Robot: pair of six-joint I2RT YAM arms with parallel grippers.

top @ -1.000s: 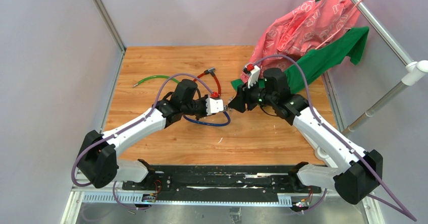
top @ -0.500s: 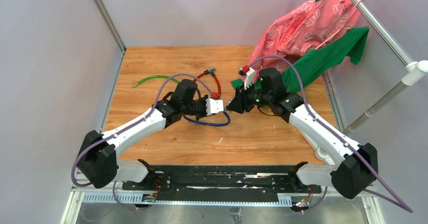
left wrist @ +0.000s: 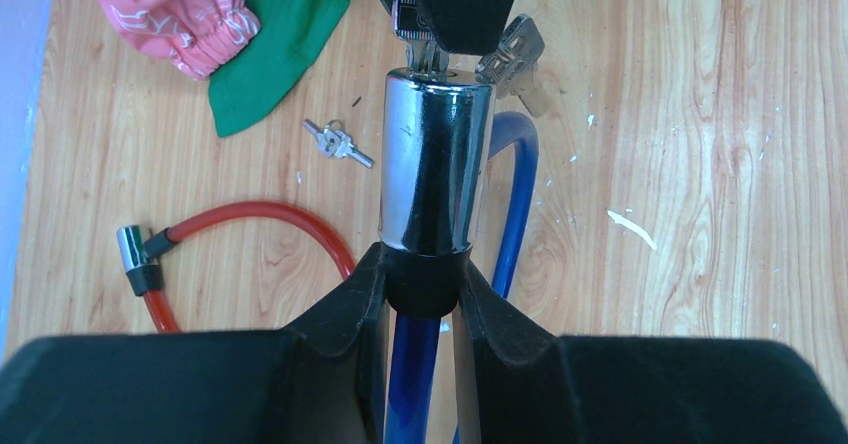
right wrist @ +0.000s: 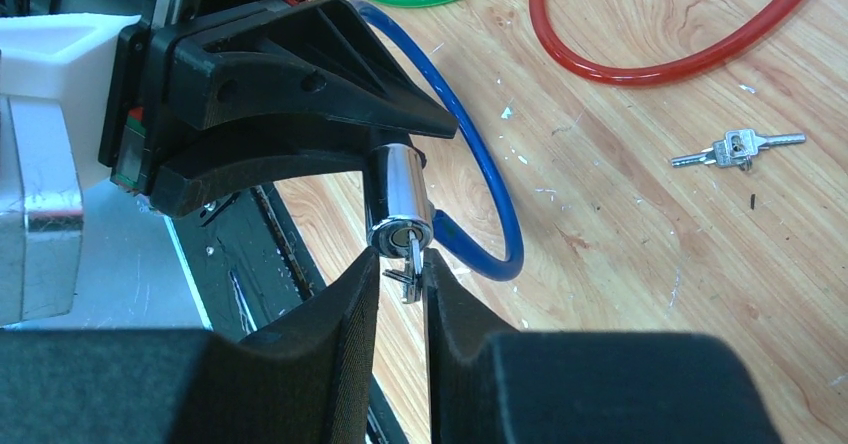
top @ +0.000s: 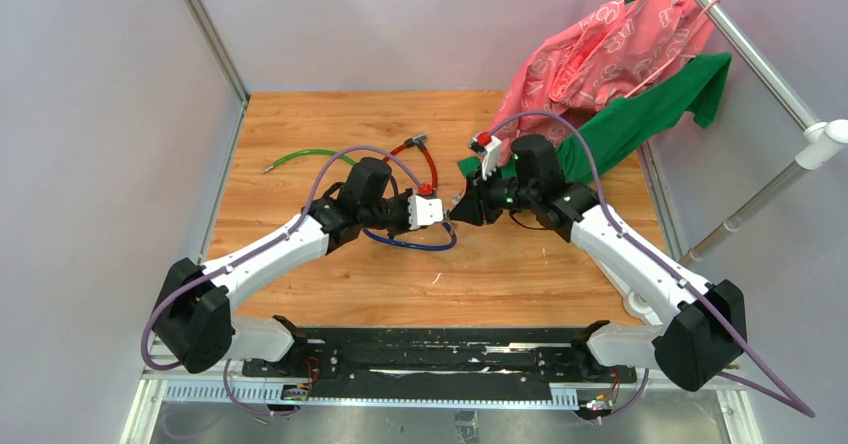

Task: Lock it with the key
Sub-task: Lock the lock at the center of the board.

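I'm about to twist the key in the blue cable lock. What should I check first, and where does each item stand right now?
1. Grip of the left hand on the lock cylinder: ok, its fingers are shut on the black collar.
2. The key in the keyhole at the cylinder's end face: ok, though how deep it sits cannot be told.
3. Pinch of the right hand on the key: cannot tell. The fingers flank it, but contact is unclear.
4. End of the blue cable seated in the cylinder: cannot tell, hidden.
5. Loose keys on the table, apart from both hands: ok.
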